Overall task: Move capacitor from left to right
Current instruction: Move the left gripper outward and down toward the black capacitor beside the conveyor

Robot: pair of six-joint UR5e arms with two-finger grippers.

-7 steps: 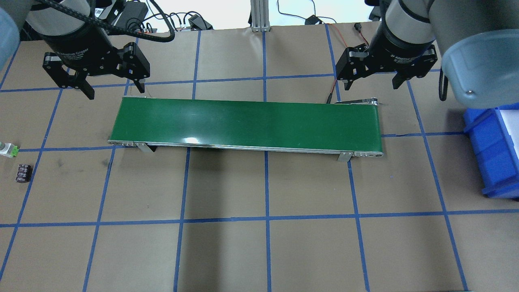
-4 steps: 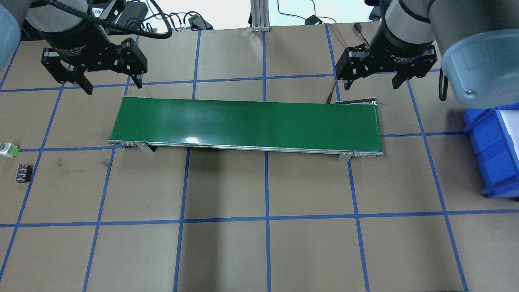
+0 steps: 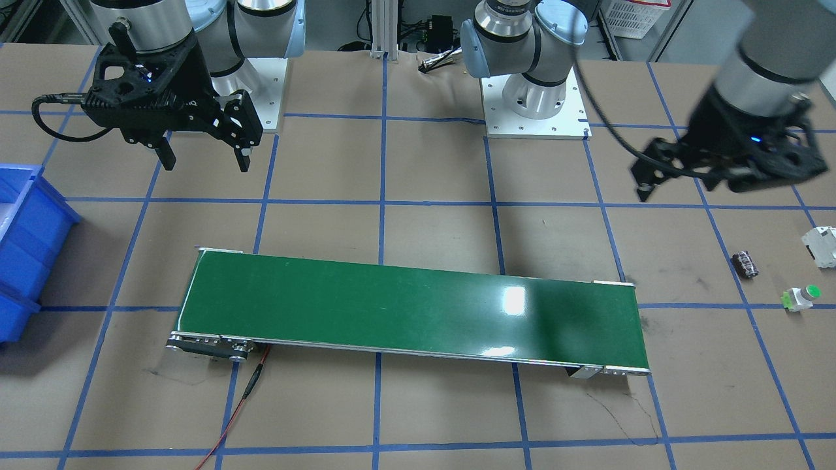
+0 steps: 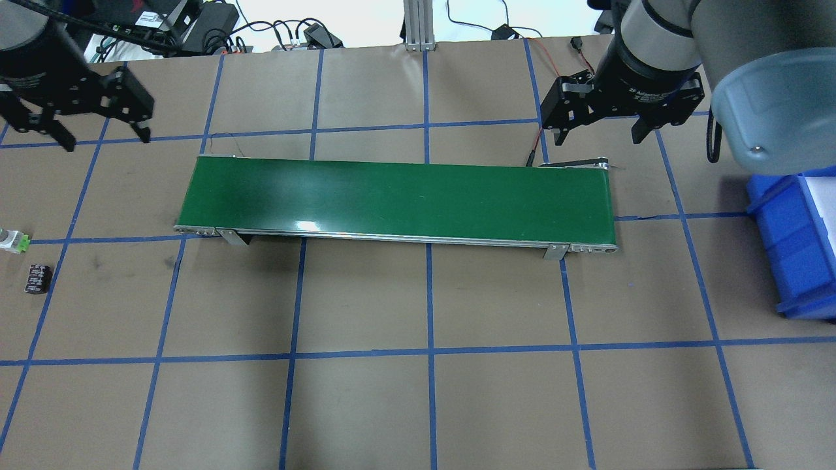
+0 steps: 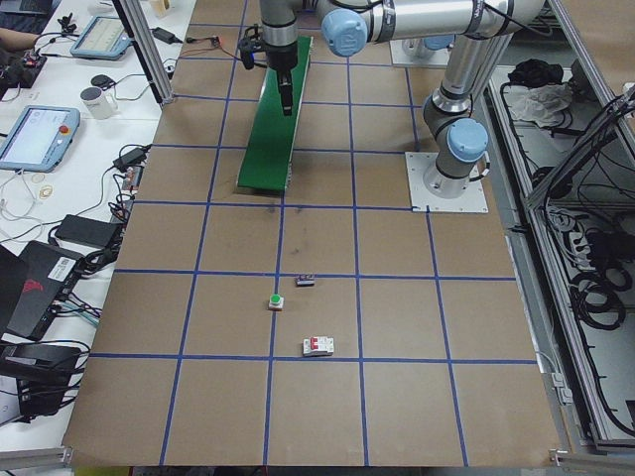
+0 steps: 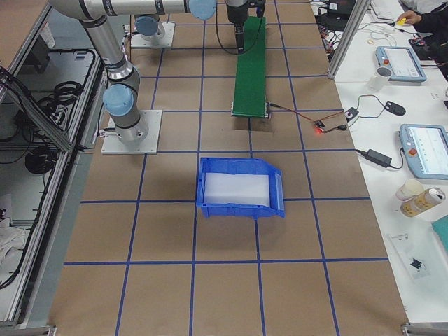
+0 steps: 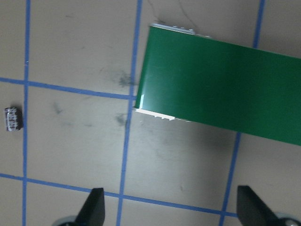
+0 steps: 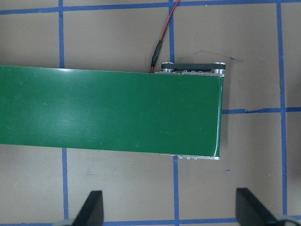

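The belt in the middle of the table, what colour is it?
Green and a bit shiny. The belt shows best in the overhead view.

My right gripper (image 8: 171, 211) faces down at the brown table (image 8: 117, 188). Its jaws stand wide apart with nothing between them. Only the two dark fingertips (image 8: 94, 208) show, at the bottom edge of the view. Beyond them lies the green belt (image 8: 108, 110), which enters from the left edge and ends right of centre. A black end bracket (image 8: 193, 68) sits on the belt's far corner. A red wire (image 8: 165, 26) with a black connector (image 8: 156, 51) reaches that bracket. Blue tape lines (image 8: 175, 188) form a grid, and one runs between my fingertips.
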